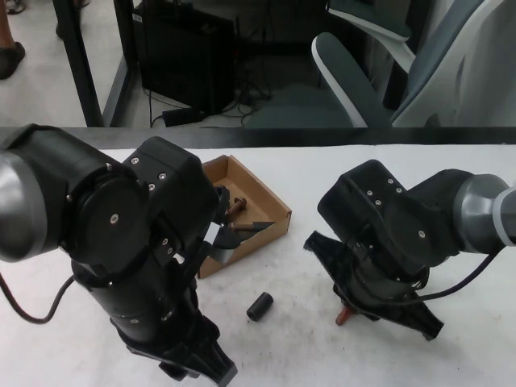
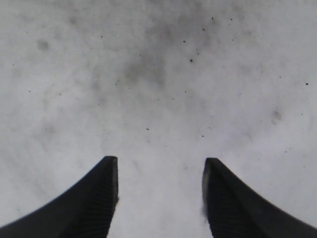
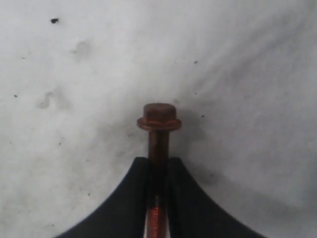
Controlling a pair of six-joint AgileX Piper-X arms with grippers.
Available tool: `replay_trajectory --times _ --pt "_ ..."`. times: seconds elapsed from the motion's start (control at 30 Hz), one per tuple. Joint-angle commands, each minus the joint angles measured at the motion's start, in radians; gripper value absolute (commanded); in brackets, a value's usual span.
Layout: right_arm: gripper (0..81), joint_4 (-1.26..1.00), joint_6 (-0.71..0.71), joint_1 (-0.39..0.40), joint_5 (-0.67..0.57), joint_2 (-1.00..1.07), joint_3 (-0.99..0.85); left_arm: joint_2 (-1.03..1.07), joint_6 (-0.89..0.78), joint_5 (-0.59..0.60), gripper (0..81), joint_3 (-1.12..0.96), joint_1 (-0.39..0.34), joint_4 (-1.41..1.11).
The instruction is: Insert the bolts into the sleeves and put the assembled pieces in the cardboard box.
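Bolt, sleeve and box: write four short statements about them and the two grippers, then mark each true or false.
1. The right gripper is shut on a bolt. True.
2. The left gripper holds the sleeve. False: it is open over bare bench, and the sleeve lies loose on the bench between the two arms.
3. The cardboard box is empty. False: it already has pieces in it.
4. The bolt's head sticks out past the right gripper's fingertips. True.
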Motion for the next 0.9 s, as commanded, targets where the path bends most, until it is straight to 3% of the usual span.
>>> replay_trajectory --times 0.0,0.13,0.47,0.6,0.87 --pt "0.2 -0.01 -0.217 0.002 0.018 -0.001 0.002 0.022 -0.008 0.021 48.9 -0.006 -0.005 -0.021" --pt "0.2 0.006 -0.399 -0.008 0.018 -0.001 0.002 0.075 -0.035 0.096 48.9 -0.006 -0.005 -0.041" --pt "0.2 0.031 -0.862 -0.049 0.018 -0.001 0.002 0.173 -0.023 0.063 48.9 -0.126 -0.005 -0.111" --pt "0.2 0.051 -0.94 -0.051 0.018 -0.001 0.002 0.229 -0.023 0.062 48.9 -0.203 -0.005 -0.077" --pt "0.2 -0.01 -0.96 -0.051 0.018 -0.001 0.099 0.312 -0.027 0.062 48.9 -0.252 -0.005 -0.077"
